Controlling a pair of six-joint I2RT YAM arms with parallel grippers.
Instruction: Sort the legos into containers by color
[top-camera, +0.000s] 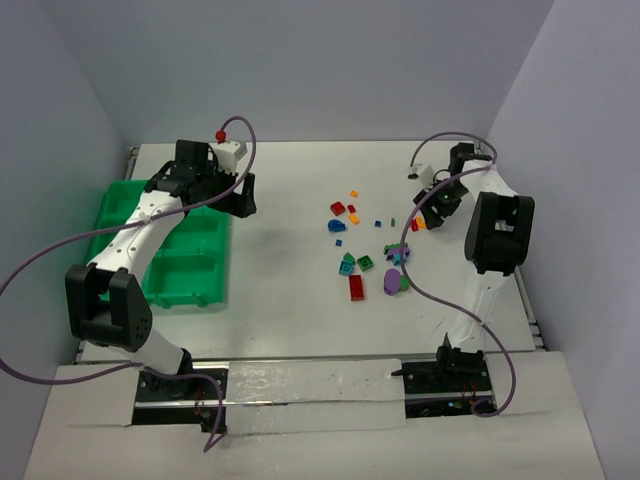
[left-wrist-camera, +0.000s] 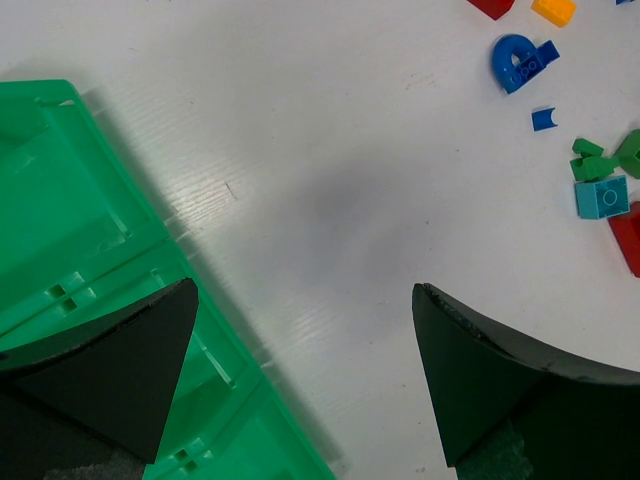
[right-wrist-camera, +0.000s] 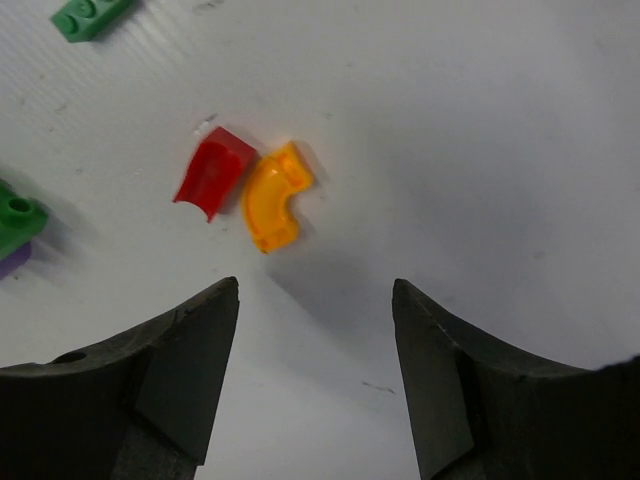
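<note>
Now our right gripper (right-wrist-camera: 315, 286) hangs just behind one red brick (right-wrist-camera: 212, 172) and one orange brick (right-wrist-camera: 272, 197).

Its jaws are apart and hold nothing. The two bricks touch side by side on the table (right-wrist-camera: 480, 120), just ahead of the fingers and a bit to one side. Both slant the same way. We think this arm should pick, as it is much nearer. Our left gripper (left-wrist-camera: 305, 288) is wide and empty at the edge of the green tray (left-wrist-camera: 60, 200), well apart from the pile. We count one tray, two grippers and about twenty legos (top-camera: 366, 263).

A white table (top-camera: 290, 310) stands boxed in by plain pale grey walls (top-camera: 300, 60).
</note>
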